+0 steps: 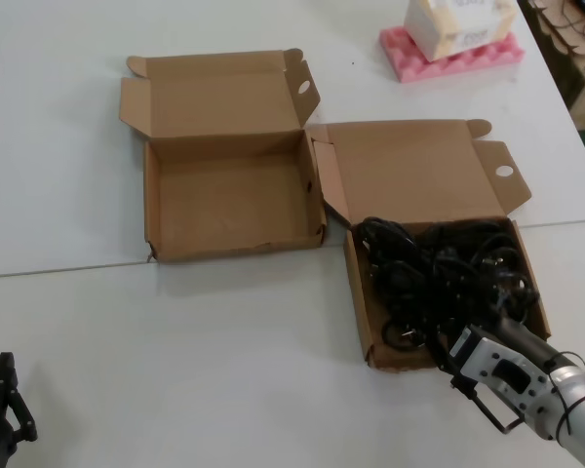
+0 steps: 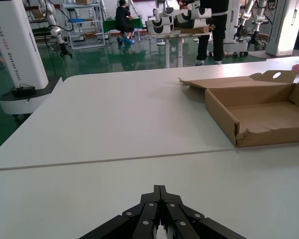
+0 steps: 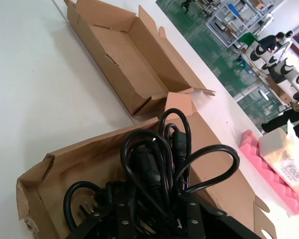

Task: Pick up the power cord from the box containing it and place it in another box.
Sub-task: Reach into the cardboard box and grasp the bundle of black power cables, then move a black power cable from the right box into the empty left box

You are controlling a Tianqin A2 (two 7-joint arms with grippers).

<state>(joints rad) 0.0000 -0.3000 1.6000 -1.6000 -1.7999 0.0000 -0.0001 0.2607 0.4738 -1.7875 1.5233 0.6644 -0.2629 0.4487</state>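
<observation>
The full box [image 1: 366,322] and the empty box [image 1: 156,210] sit corner to corner mid-table [image 1: 224,351], lids open away from the robot, bare table all around. The cord [image 1: 439,268], a glossy black tangle of loops and plugs, fills the full box. The right gripper [image 1: 447,359] reaches over its near wall, fingers closing on the cord. The left gripper [image 2: 159,226] rests near the table's near-left edge, fingers together.

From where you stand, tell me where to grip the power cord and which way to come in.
Grip the raised loops at the middle of the power cord bundle, from straight above. The box containing it walls every side, and the loops stand up above the tangle. The right hand is already down among them.
</observation>
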